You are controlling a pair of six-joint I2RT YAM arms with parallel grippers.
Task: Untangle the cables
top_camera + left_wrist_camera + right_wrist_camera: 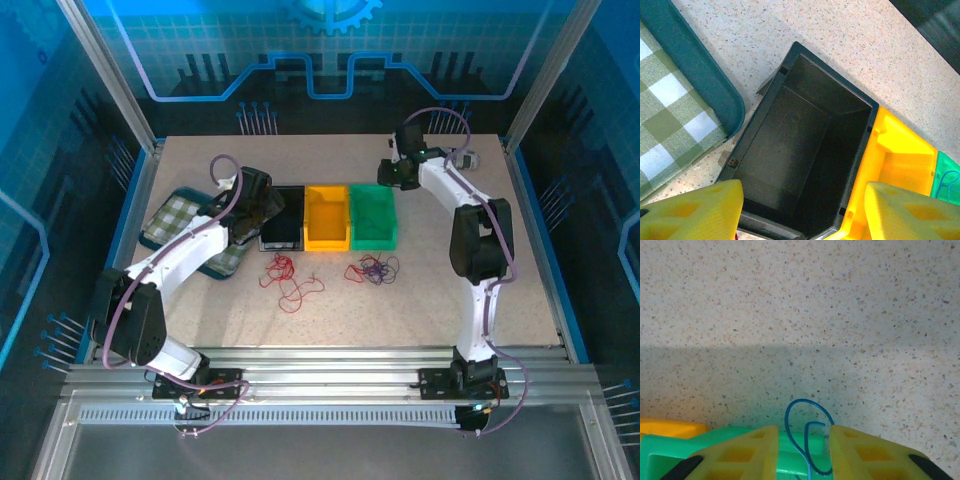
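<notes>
Across the speckled table (pixel 450 290), every place is reckoned from the green bin (pixel 372 215). The checked tray (pixel 175 215) lies well to its left. The yellow bin (pixel 326 217) touches its left side, and the black bin (pixel 800 150) comes next beyond. The left gripper (pixel 802 200) hovers over the black bin, jaws wide, empty. The right gripper (pixel 804 440) sits at the green bin's far edge, jaws apart, pinching nothing visible. The red cable (pixel 290 280) is loose on the table, in front and left. The dark cable (pixel 373 269) is just in front, tangled with a red strand. The blue cable (pixel 806 400) is at the green bin, its loop between the right jaws. Step judged: blue strand being binned. Next likely need: a low, fine pinch on one remaining strand.
</notes>
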